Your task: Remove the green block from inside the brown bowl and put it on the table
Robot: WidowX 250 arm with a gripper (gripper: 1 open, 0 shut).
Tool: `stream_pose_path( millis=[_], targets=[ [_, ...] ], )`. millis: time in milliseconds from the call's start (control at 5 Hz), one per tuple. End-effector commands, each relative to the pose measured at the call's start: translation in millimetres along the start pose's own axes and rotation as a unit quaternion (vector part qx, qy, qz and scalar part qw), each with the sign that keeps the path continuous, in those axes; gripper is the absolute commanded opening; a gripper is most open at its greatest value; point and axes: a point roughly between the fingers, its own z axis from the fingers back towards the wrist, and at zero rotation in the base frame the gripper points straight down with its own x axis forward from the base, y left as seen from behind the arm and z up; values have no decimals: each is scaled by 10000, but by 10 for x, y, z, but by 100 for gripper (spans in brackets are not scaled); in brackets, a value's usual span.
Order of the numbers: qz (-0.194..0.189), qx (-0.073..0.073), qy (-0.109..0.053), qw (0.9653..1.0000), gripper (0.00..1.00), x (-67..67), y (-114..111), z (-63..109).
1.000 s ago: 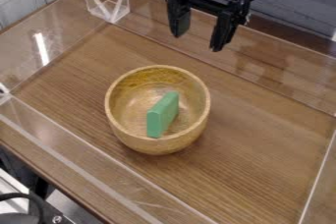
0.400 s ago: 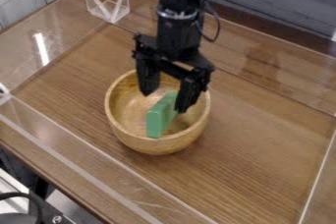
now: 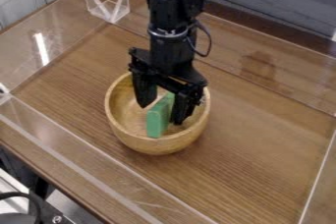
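Camera view: single overhead-front angle across the table [image 3: 262, 169].
Gripper [image 3: 164, 98]: jaws spread wide, pointing straight down, lowered into the brown bowl [image 3: 125, 128], astride the green block [image 3: 157, 120].
Green block: inside the bowl, leaning on the inner wall; not gripped.
Bowl position: near table centre, well apart from the acrylic walls.
Done: approach and descent over the block.
Remaining: closing on the block, lifting out, placing on bare tabletop.

Lighting: even, moderately bright, overhead. Glare: white streaks on the clear acrylic walls [image 3: 39, 46] at nine and eleven o'clock; pale sheen across the counter [image 3: 262, 159]. Shadows: soft, faint inside the brown bowl [image 3: 125, 120]. Image quality: low resolution, mildly soft, no motion blur.
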Motion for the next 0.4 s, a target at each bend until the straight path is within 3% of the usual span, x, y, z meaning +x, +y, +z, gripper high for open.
stream_pose_path(
  millis=[0, 200],
  targets=[
    [-32, 0, -364, 9993, 100, 42, 30, 97],
    [-53, -34, -424, 9991, 100, 34, 33, 98]
  ],
)
